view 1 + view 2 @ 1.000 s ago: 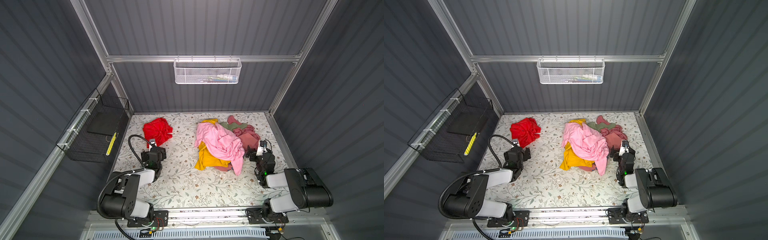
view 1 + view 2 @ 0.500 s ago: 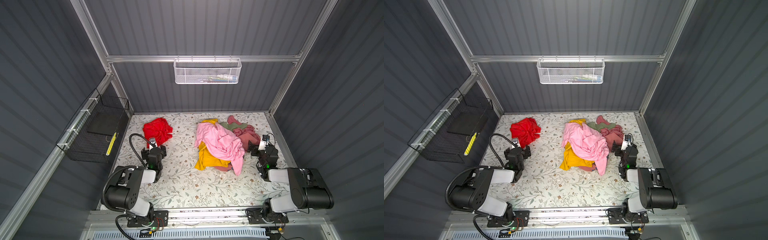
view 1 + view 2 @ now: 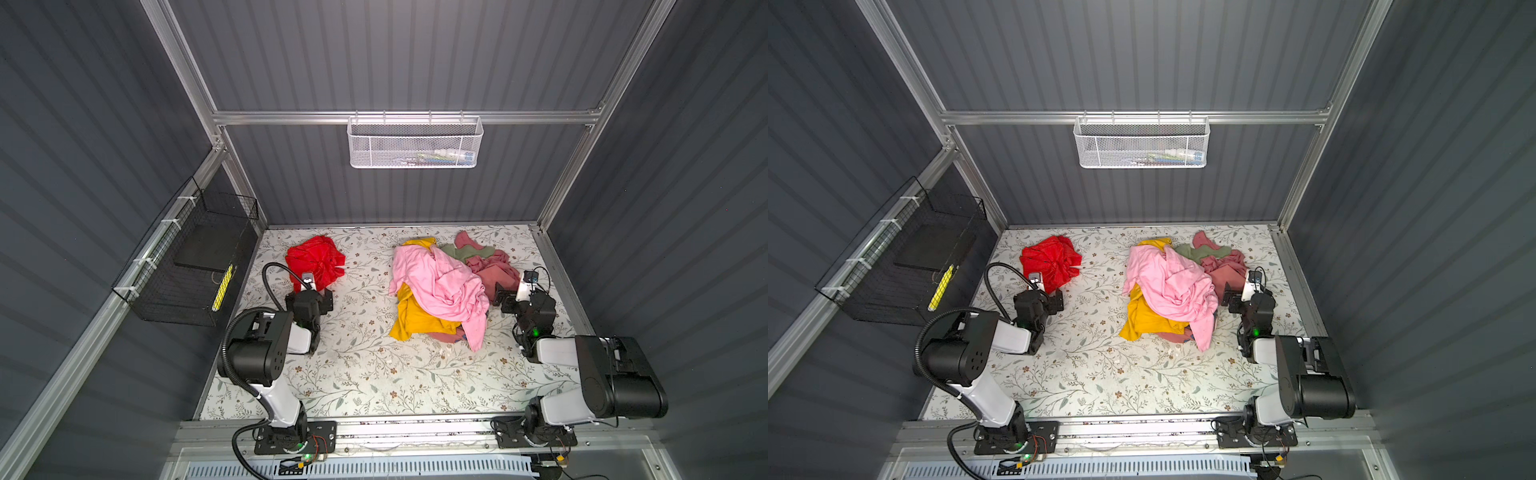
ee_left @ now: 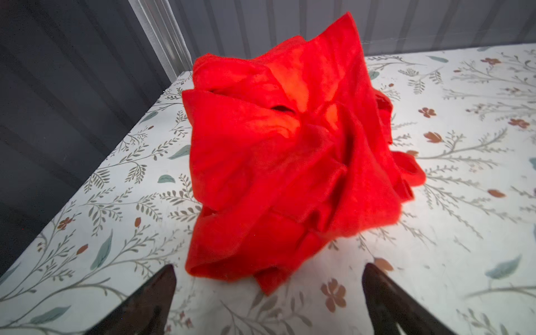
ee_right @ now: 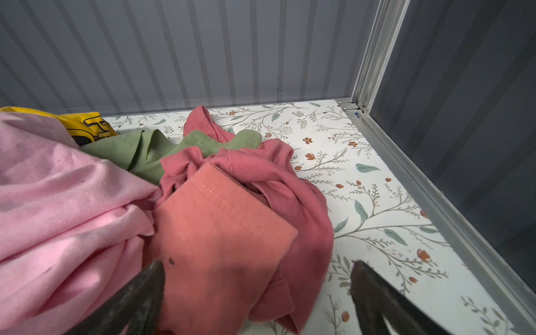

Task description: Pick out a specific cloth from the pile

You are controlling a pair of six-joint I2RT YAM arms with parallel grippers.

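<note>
Both arms sat low at the near edge of the flowered bench.

Left pincer: jaws wide, gripping nothing, tips down by the bench and just short of the red cloth. In the left wrist view the cloth was a crumpled, slightly shiny heap right ahead of the fingers, no contact seen. It lay alone on the left part of the bench toward the back, well apart from the pile.

Right pincer: jaws wide too, at the right side of the pile. A salmon cloth reached into the gap between the fingers; whether it touched them could not be told.

Pile, centre-right on the bench: pink cloth on top, yellow cloth sticking out at the near side, rose cloth on the right, green cloth behind.

Further off, a black wire basket hung on the left wall and a white mesh basket on the back wall.
</note>
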